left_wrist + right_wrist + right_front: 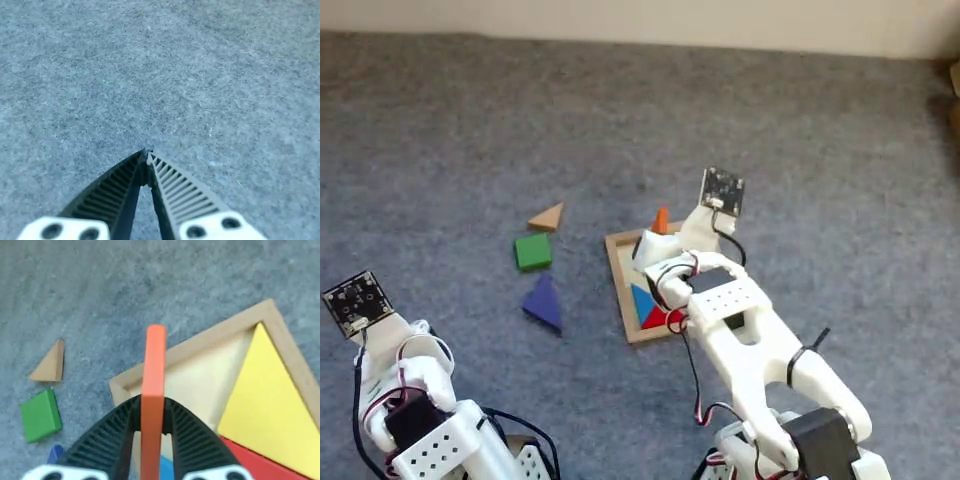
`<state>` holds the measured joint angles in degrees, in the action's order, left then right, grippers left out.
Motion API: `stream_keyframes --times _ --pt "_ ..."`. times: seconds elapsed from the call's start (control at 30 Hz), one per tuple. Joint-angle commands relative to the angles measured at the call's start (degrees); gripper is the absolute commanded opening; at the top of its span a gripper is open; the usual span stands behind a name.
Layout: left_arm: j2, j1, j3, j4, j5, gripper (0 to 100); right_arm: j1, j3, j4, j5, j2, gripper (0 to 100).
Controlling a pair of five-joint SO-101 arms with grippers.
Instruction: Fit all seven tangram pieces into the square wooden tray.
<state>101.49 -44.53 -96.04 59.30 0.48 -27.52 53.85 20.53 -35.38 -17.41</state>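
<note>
The square wooden tray (617,268) lies mid-table with a blue piece (641,298) and a red piece (655,319) inside; the right wrist view also shows a yellow triangle (267,385) and the red piece (260,460) in the tray (200,345). My right gripper (152,412) is shut on an orange piece (153,385) held on edge above the tray's far corner, its tip seen from above (661,220). A tan triangle (548,217), a green square (532,251) and a dark blue triangle (544,301) lie on the carpet left of the tray. My left gripper (146,156) is shut, empty, over bare carpet.
Grey carpet covers the whole table. The left arm (410,400) sits at the near left corner, well away from the loose pieces. The right arm's body (760,360) hides much of the tray's right side. A pale wall edge runs along the back.
</note>
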Motion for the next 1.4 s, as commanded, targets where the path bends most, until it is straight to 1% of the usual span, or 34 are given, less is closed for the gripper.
stream_keyframes --times 0.0,0.07,0.13,0.3,0.5,0.57,0.63,0.67,0.8,0.87,1.03,1.1,1.17,1.23,1.37 --pt "3.1 1.1 -1.1 0.3 -0.4 1 2.2 -4.4 -1.4 0.6 -0.5 0.5" --pt "3.1 1.1 -1.1 0.3 -0.4 1 2.9 -4.4 -1.4 2.0 -0.4 0.5" --pt "3.1 1.1 -1.1 0.3 -0.4 1 3.4 -4.4 -1.4 1.1 -0.4 0.5" --pt "3.1 1.1 -1.1 0.3 -0.4 1 3.4 -4.4 -1.5 -9.7 -0.4 0.5" --pt "3.1 1.1 -1.1 0.3 -0.4 1 3.6 -4.4 -1.5 -19.3 -0.3 0.6" --pt "3.1 1.1 -1.1 0.3 -0.4 1 3.6 -4.4 -1.5 -21.1 -0.3 0.7" --pt "3.1 1.1 -1.1 0.3 -0.4 1 3.6 -4.4 -1.5 -21.4 -0.3 1.7" --pt "3.1 1.1 -1.1 0.3 -0.4 1 3.6 -4.4 -1.5 -21.4 -0.3 3.9" --pt "3.1 1.1 -1.1 0.3 -0.4 1 3.4 -4.4 -1.5 -21.4 0.2 19.0" --pt "3.1 1.1 -1.1 0.3 -0.4 1 3.3 -5.4 -1.5 -21.4 1.6 22.9" --pt "3.1 1.1 -1.1 0.3 -0.4 1 3.6 -9.1 -1.2 -21.3 5.1 23.0" --pt "3.1 1.1 -1.1 0.3 -0.4 1 3.6 -9.3 -1.1 -21.2 4.3 23.0" --pt "3.1 1.1 -1.1 0.3 -0.4 1 3.5 -9.2 -1.0 -19.3 2.3 22.7" --pt "3.1 1.1 -1.1 0.3 -0.4 1 3.6 -9.2 -1.0 -17.1 0.0 20.0" --pt "3.1 1.1 -1.1 0.3 -0.4 1 3.6 -9.0 -1.0 -14.3 -2.8 10.4"
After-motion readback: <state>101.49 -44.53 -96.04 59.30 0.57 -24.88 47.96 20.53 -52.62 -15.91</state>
